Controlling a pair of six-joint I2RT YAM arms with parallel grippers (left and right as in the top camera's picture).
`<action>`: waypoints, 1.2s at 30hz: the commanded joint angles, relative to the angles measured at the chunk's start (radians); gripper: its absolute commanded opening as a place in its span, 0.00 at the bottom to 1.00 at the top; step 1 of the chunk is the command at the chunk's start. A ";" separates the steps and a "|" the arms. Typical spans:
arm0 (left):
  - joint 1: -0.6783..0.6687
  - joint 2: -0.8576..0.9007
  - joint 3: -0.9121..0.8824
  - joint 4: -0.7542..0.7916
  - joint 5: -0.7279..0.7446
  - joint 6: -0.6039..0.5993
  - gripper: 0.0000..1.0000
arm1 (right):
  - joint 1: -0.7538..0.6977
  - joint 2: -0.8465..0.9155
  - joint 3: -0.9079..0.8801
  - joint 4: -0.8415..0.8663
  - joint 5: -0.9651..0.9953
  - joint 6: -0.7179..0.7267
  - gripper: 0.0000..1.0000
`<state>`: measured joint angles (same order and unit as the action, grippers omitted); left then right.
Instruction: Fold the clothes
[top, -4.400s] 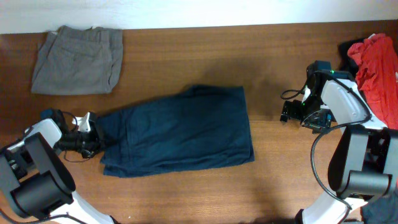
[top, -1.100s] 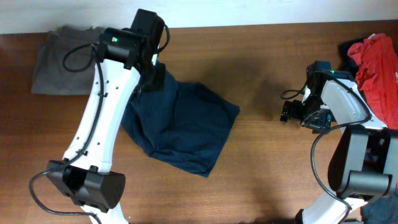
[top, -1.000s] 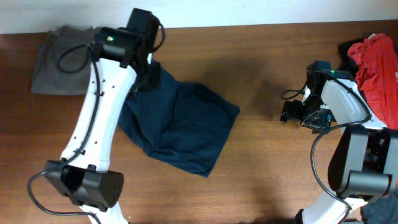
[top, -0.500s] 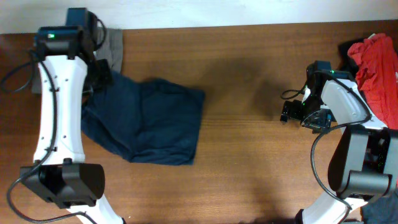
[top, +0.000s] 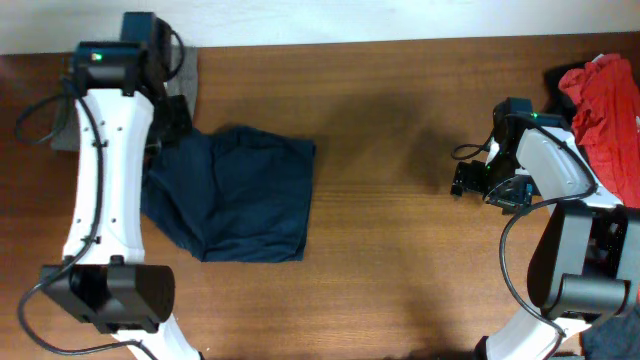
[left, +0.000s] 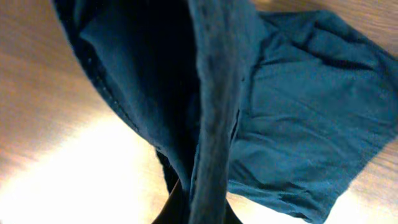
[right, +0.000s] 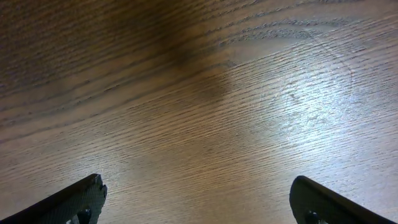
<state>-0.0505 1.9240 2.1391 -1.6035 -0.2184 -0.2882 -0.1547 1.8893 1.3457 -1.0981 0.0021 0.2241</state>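
The dark navy-blue trousers (top: 240, 200) lie folded in a rumpled square at the table's left. My left gripper (top: 170, 118) is shut on their upper left corner and holds it raised. In the left wrist view the navy cloth (left: 211, 112) hangs from the jaws (left: 199, 211) down to the table. The grey-khaki trousers (top: 184, 70) lie at the far left and are mostly hidden by my left arm. The red garment (top: 608, 95) is heaped at the far right with a black garment (top: 558, 80) beside it. My right gripper (top: 470, 182) is open and empty over bare wood (right: 199, 124).
The table's far edge meets a white wall (top: 350, 20) along the top. Cables hang around the right arm's base (top: 520, 250).
My left gripper took the navy trousers by their left end, lifted that end up and dragged them left toward the grey-khaki trousers; the bundle is now smaller. The right arm has not moved.
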 joint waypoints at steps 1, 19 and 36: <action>-0.049 -0.035 0.002 0.016 -0.013 -0.006 0.00 | -0.003 -0.028 0.015 -0.002 -0.002 -0.006 0.99; -0.211 -0.034 0.002 -0.010 -0.011 -0.057 0.00 | -0.003 -0.028 0.015 -0.002 -0.002 -0.006 0.99; -0.321 -0.034 0.002 -0.010 -0.075 -0.145 0.00 | -0.003 -0.028 0.015 -0.002 -0.002 -0.006 0.99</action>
<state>-0.3328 1.9240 2.1391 -1.6135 -0.2634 -0.4065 -0.1547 1.8893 1.3457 -1.0981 0.0025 0.2241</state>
